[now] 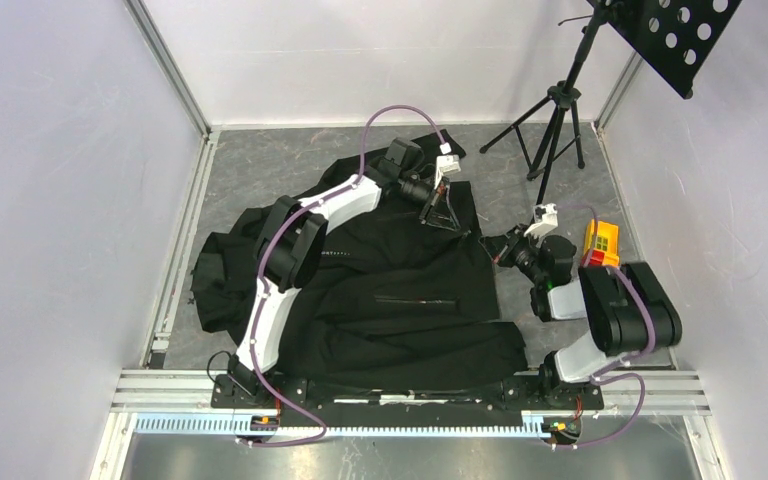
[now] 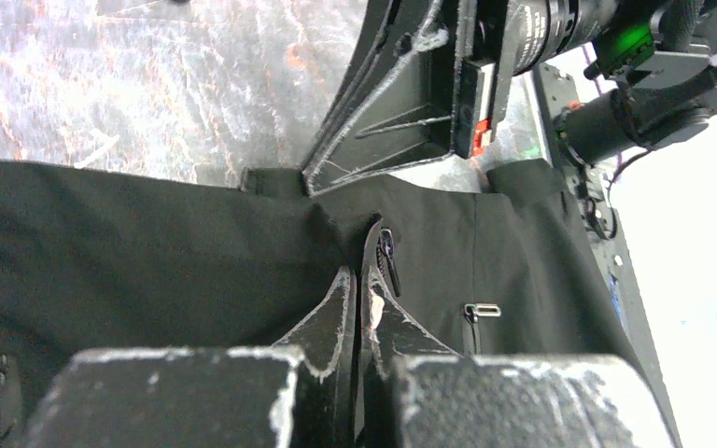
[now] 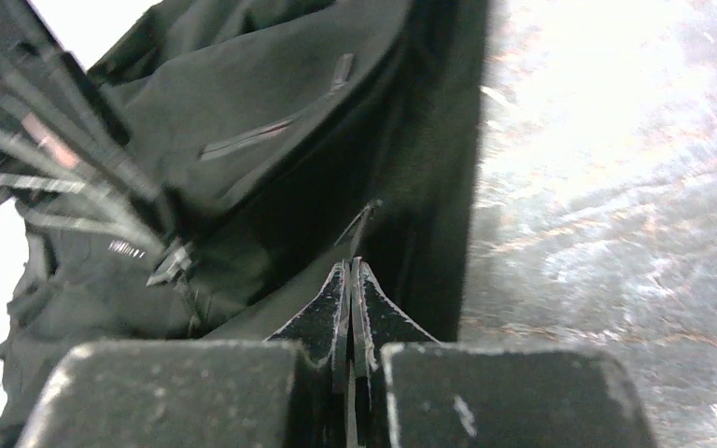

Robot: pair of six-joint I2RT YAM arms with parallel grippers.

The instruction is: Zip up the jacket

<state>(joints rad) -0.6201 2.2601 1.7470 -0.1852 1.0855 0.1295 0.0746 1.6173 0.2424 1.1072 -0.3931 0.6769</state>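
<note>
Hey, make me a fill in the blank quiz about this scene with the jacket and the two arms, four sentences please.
1. The jacket lying on the table is ___ in colour.
2. The left gripper and the right gripper both have their jaws ___.
3. The small block on the right side is mostly ___.
4. The tripod stands near the far ___ corner.
Missing words: black; shut; yellow; right.
</note>
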